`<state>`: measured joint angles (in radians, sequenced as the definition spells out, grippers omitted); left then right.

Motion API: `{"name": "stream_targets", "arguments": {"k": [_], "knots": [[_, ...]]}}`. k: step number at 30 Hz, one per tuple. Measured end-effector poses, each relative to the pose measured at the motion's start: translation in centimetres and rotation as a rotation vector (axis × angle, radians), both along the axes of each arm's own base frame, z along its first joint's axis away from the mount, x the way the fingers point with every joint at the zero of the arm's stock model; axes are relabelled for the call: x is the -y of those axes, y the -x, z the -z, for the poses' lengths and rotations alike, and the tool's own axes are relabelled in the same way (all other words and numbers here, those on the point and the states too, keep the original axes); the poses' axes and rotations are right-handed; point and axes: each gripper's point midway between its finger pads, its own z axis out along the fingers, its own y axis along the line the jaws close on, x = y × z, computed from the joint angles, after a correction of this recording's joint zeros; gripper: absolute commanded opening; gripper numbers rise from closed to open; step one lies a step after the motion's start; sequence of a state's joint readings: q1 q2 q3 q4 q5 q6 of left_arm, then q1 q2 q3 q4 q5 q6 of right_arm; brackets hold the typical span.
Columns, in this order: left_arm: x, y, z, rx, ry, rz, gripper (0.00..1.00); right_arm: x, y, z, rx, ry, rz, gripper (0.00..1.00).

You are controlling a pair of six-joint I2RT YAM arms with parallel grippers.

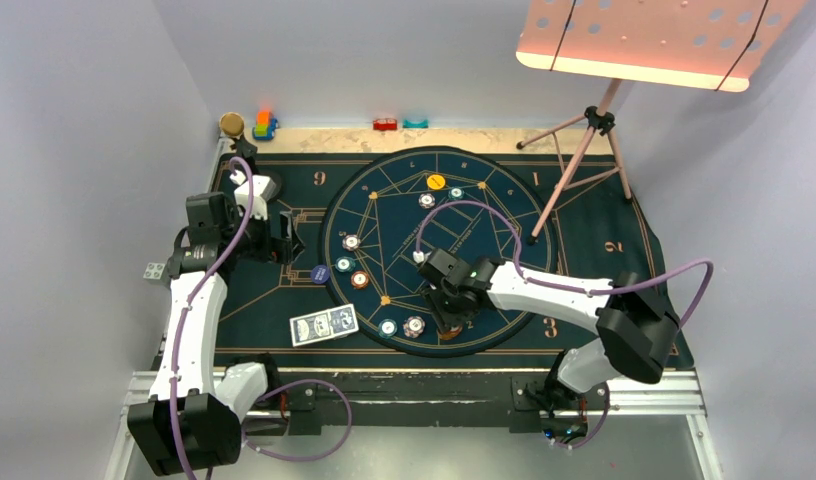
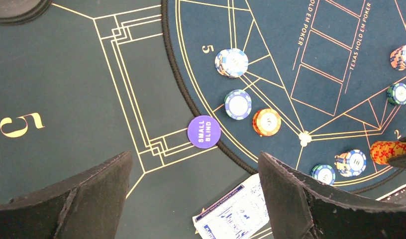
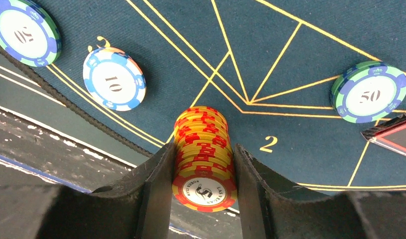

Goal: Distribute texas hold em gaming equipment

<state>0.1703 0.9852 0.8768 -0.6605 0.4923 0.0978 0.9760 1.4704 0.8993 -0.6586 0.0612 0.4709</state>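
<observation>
My right gripper (image 3: 203,149) pinches a stack of yellow-and-red chips (image 3: 203,164) by its sides. The stack's long axis runs out along my fingers, and its printed face is turned back toward my wrist camera. It sits just inside the near rim of the round mat (image 3: 290,59), beside the gold 2. A white-and-blue 10 chip (image 3: 114,79) lies near on one side and a green 50 chip (image 3: 369,92) farther off on the other. Bare felt lies beyond the stack's far end. My left gripper (image 2: 195,155) hangs spread over the mat's left rim, holding nothing. The purple SMALL BLIND disc (image 2: 204,131) touches that rim from outside. The cards (image 2: 236,211) lie just outside its near-left edge.
</observation>
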Motion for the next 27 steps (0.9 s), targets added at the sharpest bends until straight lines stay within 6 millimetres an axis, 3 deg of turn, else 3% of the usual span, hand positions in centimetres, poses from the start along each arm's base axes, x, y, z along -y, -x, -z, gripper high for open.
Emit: {"name": "stream_targets", "arguments": {"k": [6,12,15,20,23,27], "knots": [[0.0,0.0,0.0,0.000,0.000,0.000,1.00,-0.1,-0.4,-1.9,0.012,0.014,0.000,0.26],[0.0,0.0,0.0,0.000,0.000,0.000,1.00,-1.8,-4.5,-7.0,0.122,-0.049,0.021,0.23],[0.0,0.0,0.0,0.000,0.000,0.000,1.00,-1.5,-8.6,-9.2,0.177,-0.074,0.083,0.23],[0.0,0.0,0.0,0.000,0.000,0.001,1.00,0.3,-17.3,-10.2,0.242,-0.067,0.231,0.21],[0.0,0.0,0.0,0.000,0.000,0.001,1.00,1.5,-22.6,-9.2,0.256,-0.052,0.313,0.20],[0.0,0.0,0.0,0.000,0.000,0.001,1.00,2.8,-27.7,-6.3,0.241,-0.021,0.379,0.20]]}}
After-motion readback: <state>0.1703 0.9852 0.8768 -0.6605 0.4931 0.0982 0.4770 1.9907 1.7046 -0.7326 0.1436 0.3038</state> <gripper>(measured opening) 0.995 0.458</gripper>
